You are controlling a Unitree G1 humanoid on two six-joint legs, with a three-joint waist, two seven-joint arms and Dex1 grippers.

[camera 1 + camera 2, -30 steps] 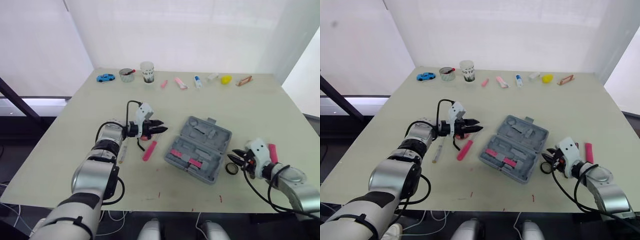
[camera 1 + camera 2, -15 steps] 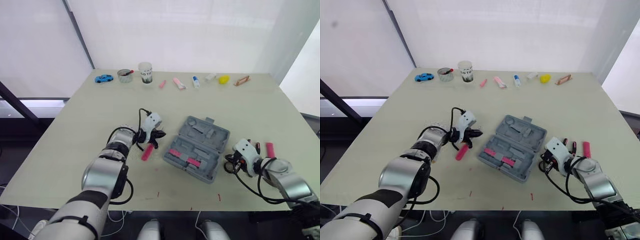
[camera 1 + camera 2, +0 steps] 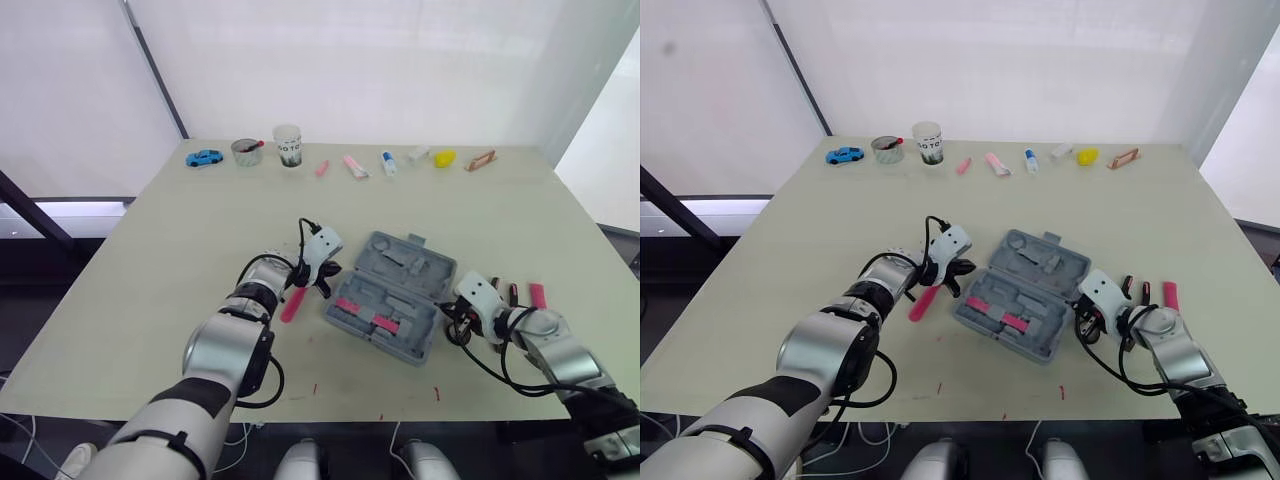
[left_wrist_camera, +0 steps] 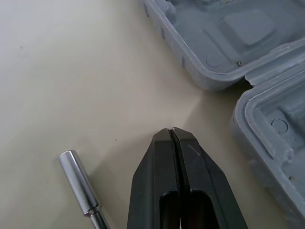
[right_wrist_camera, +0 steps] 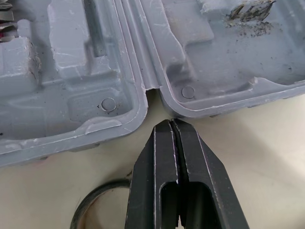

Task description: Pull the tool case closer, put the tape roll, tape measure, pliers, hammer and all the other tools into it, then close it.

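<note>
the open grey tool case sits mid-table, lid flung back toward 12 o'clock, with a couple of pink pieces already bedded in the near half. the left gripper is at the case's 9 o'clock, fingers pressed flat together and holding nothing, its tip just short of the case wall. right by it lies a pink-handled tool, its metal shaft bare on the table beside the fingers.

over at 3 o'clock the right gripper is also clamped shut on nothing, nose pointing at the notch where the two halves meet, nearly touching the rim. the tape roll lies just beside those fingers, on the table and outside the case. further out at 3 o'clock lie red handles, possibly the pliers, and a pink stick.

along the far edge at 12 o'clock runs a row: blue toy car, bowl, cup, small pink bits, a yellow lump. there is wide bare table at 9 o'clock and between case and row; the near edge is close at 6 o'clock.
</note>
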